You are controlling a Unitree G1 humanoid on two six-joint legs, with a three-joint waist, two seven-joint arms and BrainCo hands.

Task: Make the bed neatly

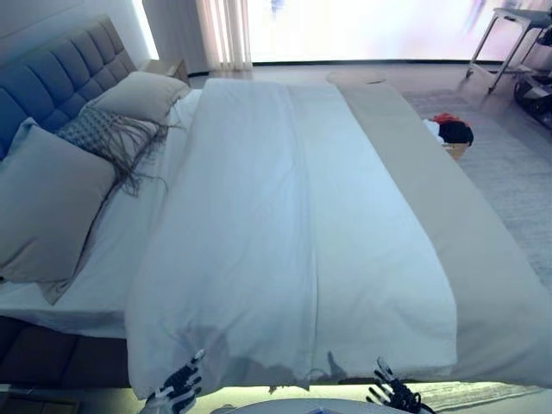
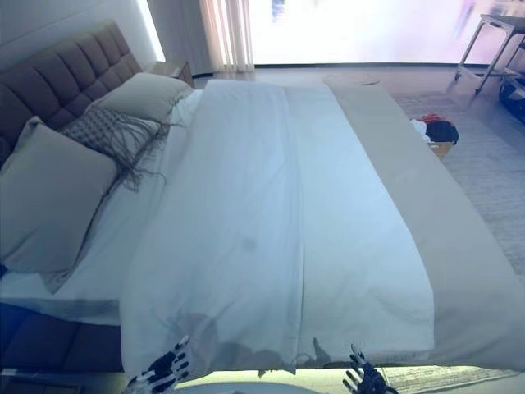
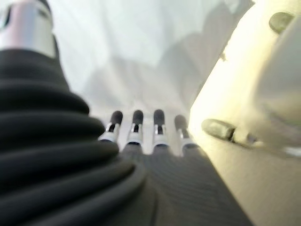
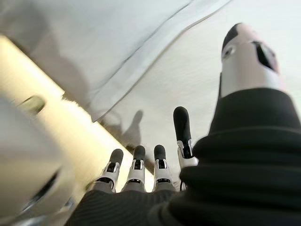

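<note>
Looking down past my own arms, I see my left hand at the near edge of the bed, fingers straight and spread, holding nothing, just over the hanging hem of the white duvet. My right hand sits at the same near edge further right, likewise released with fingers extended; in its wrist view the fingertips point at the white bedding beside the duvet's stitched border.

The duvet lies flat along the bed, its near hem slightly uneven, with a long crease down the middle. The beige runner lies along its right side, touching it. On the left, bare white sheet shows between the duvet and the pillows: a large grey pillow nearest, then a fringed patterned cushion, then another pillow against the tufted headboard.

Beyond the bed's right side a basket of clothes sits on the rug, and curtains hang at the far window.
</note>
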